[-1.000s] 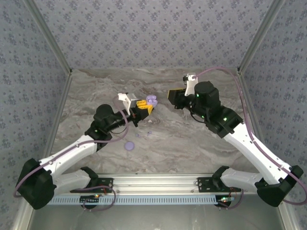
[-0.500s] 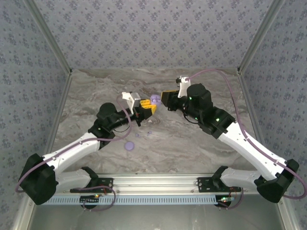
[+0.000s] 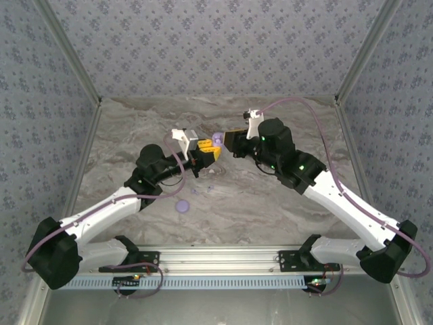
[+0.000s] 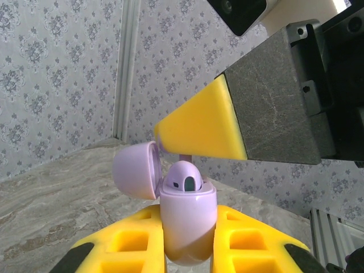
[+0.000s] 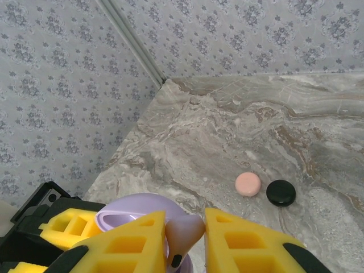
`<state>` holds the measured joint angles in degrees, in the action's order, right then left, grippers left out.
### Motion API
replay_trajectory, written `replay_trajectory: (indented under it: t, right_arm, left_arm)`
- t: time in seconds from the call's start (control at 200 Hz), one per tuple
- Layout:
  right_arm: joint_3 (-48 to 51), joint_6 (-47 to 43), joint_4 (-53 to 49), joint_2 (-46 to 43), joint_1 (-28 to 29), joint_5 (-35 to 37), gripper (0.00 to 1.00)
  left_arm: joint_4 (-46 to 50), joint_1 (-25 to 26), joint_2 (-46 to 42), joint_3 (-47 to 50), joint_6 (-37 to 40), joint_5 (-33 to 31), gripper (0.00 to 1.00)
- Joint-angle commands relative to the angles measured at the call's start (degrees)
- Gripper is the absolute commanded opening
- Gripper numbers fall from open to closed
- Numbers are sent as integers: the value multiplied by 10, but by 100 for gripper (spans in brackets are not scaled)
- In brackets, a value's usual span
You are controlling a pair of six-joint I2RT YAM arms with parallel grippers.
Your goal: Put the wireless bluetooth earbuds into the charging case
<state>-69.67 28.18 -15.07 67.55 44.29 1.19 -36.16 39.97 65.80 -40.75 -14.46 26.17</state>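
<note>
My left gripper [image 4: 187, 242] is shut on the lavender charging case [image 4: 187, 222] and holds it upright above the table, lid [image 4: 135, 177] swung open to the left. One lavender earbud [image 4: 185, 181] sits in the case. My right gripper [image 5: 185, 242] is shut on a second lavender earbud [image 5: 184, 230], its dark-tipped stem pointing down just above the open case [image 5: 128, 211]. In the left wrist view a yellow right finger [image 4: 199, 128] hangs right over the case. From above, both grippers [image 3: 206, 150] [image 3: 231, 141] meet at the case [image 3: 217, 139].
A lavender disc [image 3: 182, 205] and two tiny bits [image 3: 194, 191] [image 3: 210, 187] lie on the marble table near the left arm. A pink disc [image 5: 248, 184] and a black disc [image 5: 281, 193] lie side by side farther out. Patterned walls enclose the table.
My right gripper has moved left with its earbud until it hangs over the case. My left gripper shifted slightly and still holds the case.
</note>
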Motion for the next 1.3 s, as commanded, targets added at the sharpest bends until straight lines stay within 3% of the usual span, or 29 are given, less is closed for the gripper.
replay_trajectory:
  t: [0.0, 0.84, 1.054, 1.294]
  right_arm:
    - [-1, 13, 13, 2, 6, -11, 23]
    - [-19, 2, -14, 18, 18, -36, 24]
    - [-32, -13, -23, 15, 5, -54, 30]
    - [-82, -33, -51, 11, -37, -126, 47]
  left_arm:
    - [-13, 5, 0, -22, 0, 8, 0]
    - [-10, 4, 0, -18, 3, 6, 0]
    - [-11, 5, -2, -17, 4, 5, 0]
    - [-27, 5, 2, -13, -3, 5, 0]
